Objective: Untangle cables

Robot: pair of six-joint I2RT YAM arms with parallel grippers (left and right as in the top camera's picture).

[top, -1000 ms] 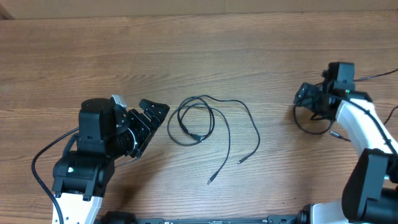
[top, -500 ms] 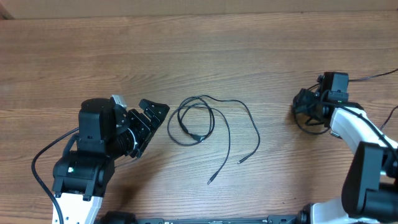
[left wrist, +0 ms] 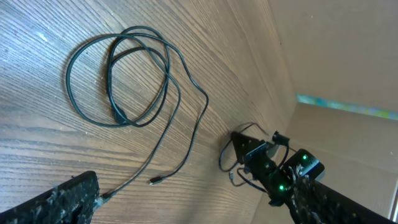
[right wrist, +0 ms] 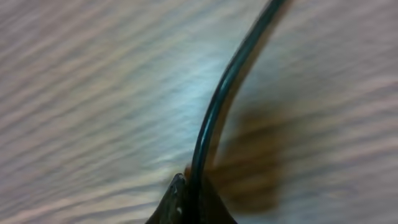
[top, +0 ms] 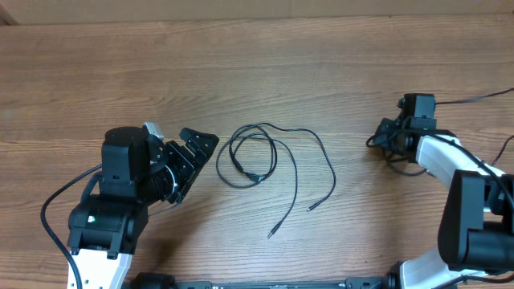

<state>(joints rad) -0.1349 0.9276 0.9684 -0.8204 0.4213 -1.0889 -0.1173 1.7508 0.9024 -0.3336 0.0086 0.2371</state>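
A thin black cable (top: 249,156) lies coiled mid-table, with two loose ends trailing toward the front (top: 271,234). The left wrist view shows the same coil (left wrist: 118,81). My left gripper (top: 191,154) stands open just left of the coil, not touching it; its speckled fingers (left wrist: 62,202) frame the bottom of that view. At the far right a second black cable (top: 393,160) lies bunched under my right gripper (top: 377,141). In the right wrist view the jaws (right wrist: 189,196) are shut on this cable (right wrist: 214,112), which rises from between the tips.
Bare wood-grain table (top: 257,72) stretches behind and in front of the cables. The left arm's base (top: 104,225) fills the front left. The right arm (top: 474,209) and its thicker cord (top: 474,98) occupy the right edge.
My right gripper swung slightly to the front and left and went from open to shut on the right-hand cable. The left arm and the middle coil have not moved.
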